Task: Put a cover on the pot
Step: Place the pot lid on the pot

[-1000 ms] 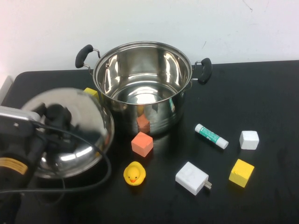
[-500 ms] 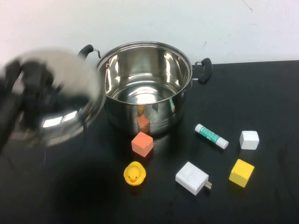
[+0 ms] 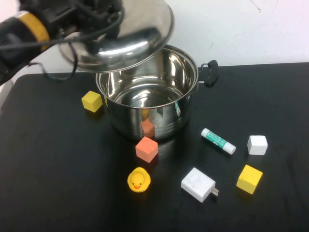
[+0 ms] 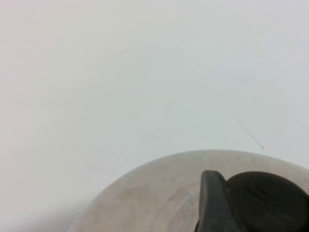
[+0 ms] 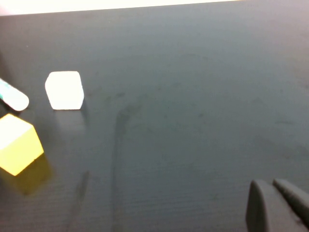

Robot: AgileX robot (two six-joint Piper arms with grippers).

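Observation:
The pot (image 3: 159,112) is a large shiny steel stockpot with black side handles, open and empty, at the back middle of the black table. My left gripper (image 3: 95,10) is shut on the black knob (image 4: 268,198) of the domed steel lid (image 3: 126,37). It holds the lid tilted in the air above the pot's rear left rim, hiding the left handle. In the left wrist view the lid (image 4: 154,198) fills the bottom against the white wall. My right gripper (image 5: 273,195) is shut and empty, low over bare table, out of the high view.
Around the pot lie a yellow block (image 3: 91,101), an orange block (image 3: 147,149), a yellow duck (image 3: 138,180), a white charger (image 3: 198,184), a glue stick (image 3: 218,140), a white block (image 3: 257,144) and another yellow block (image 3: 249,178). A white wall stands behind.
My left arm has lifted the lid from low at the front left, up and back to the right, over the pot's rim. The yellow block by the pot now shows fully.

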